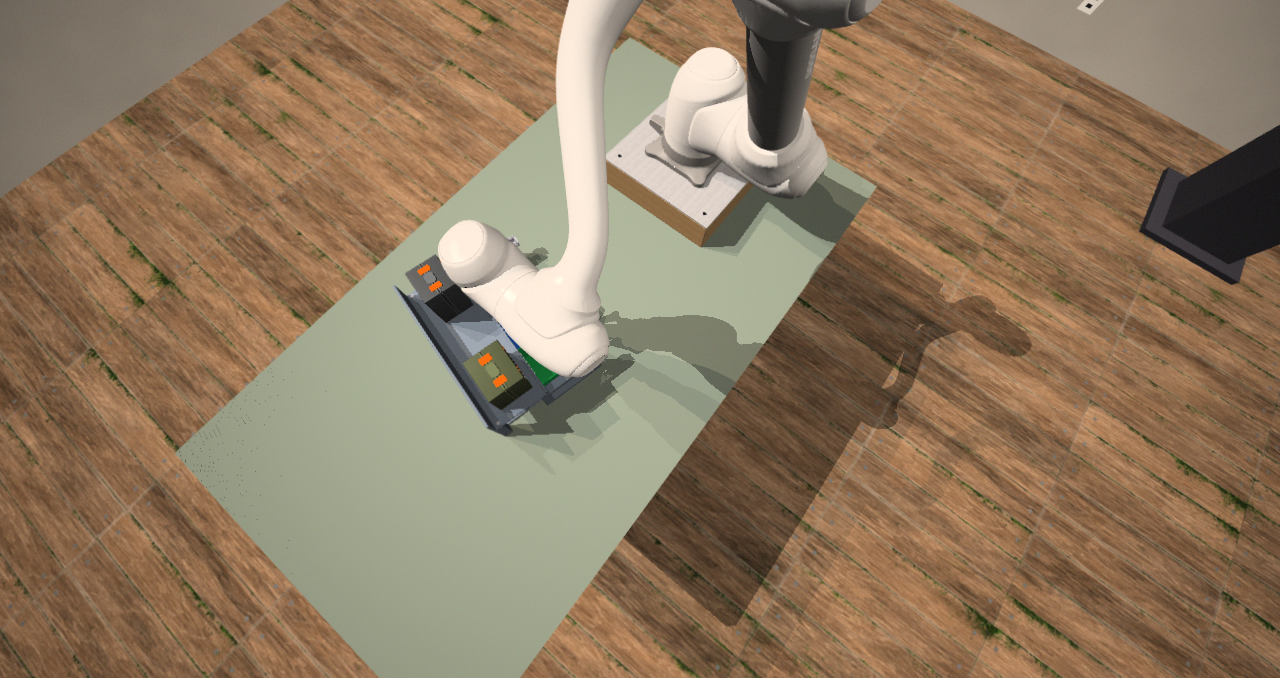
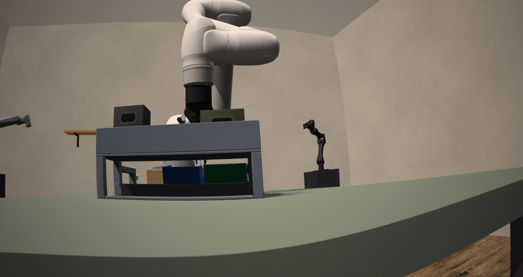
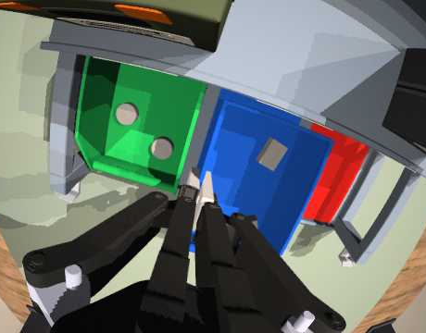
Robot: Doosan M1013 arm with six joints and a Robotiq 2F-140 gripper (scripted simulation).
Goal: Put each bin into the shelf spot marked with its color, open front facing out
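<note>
The blue bin (image 3: 250, 190) (image 2: 181, 175) is partly in the middle bay, sticking out past the shelf's front edge. Its open front faces out and a grey block (image 3: 272, 154) lies inside. My gripper (image 3: 197, 182) (image 2: 201, 161) is shut on its left side wall, near the front; the arm hides it in the top view. The green bin (image 3: 148, 90) (image 2: 225, 173) (image 1: 539, 369) stands in the left bay, open front out, with two round parts. The red mark (image 3: 338, 171) shows in the right bay without a bin. Blue mark (image 3: 269, 105) shows behind the blue bin. No red bin is visible.
The grey shelf (image 3: 60, 125) (image 2: 179, 138) has a low board above. On it stand an olive box (image 1: 494, 371) (image 2: 222, 114) and a dark box (image 1: 438, 286) (image 2: 132, 115), close to the arm. Side posts flank the bays.
</note>
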